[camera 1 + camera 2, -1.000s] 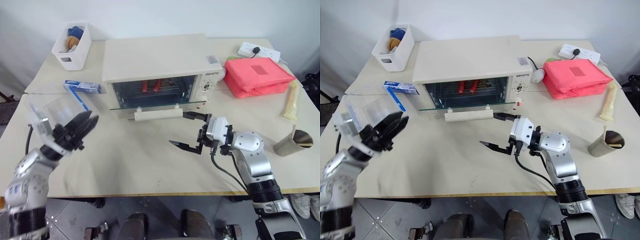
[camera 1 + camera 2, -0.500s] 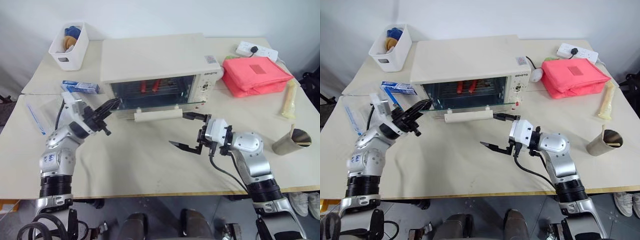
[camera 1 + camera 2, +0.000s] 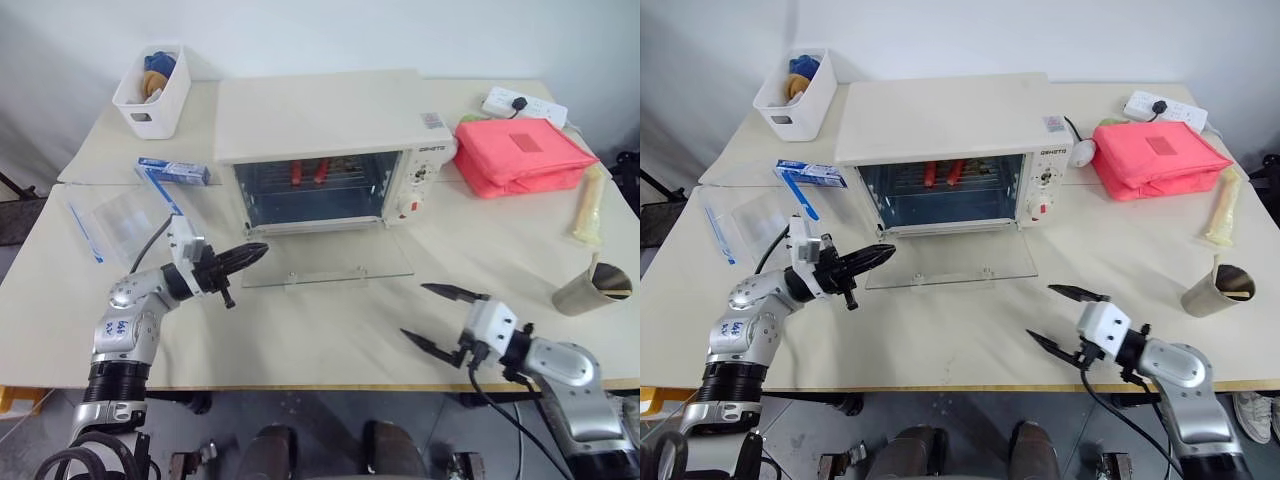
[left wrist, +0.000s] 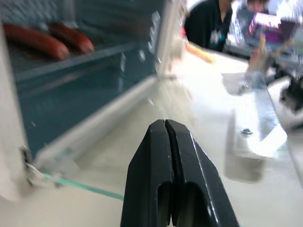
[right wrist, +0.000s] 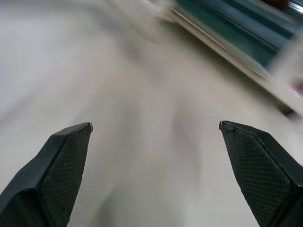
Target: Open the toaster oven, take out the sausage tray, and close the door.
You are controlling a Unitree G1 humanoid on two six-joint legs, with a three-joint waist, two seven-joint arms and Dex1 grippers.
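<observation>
Head views show the door (image 3: 328,270) now lying flat on the table (image 3: 300,340), where a second ago it stood partly open; opening is done, tray removal is next. Left gripper (image 3: 255,250), shut and empty, has moved to the door's left corner. Right gripper (image 3: 442,318), spread wide and empty, has withdrawn from the toaster oven (image 3: 330,130). Left wrist view alone shows the sausages (image 4: 42,40) close up inside; the sausage tray itself is not distinguishable.
</observation>
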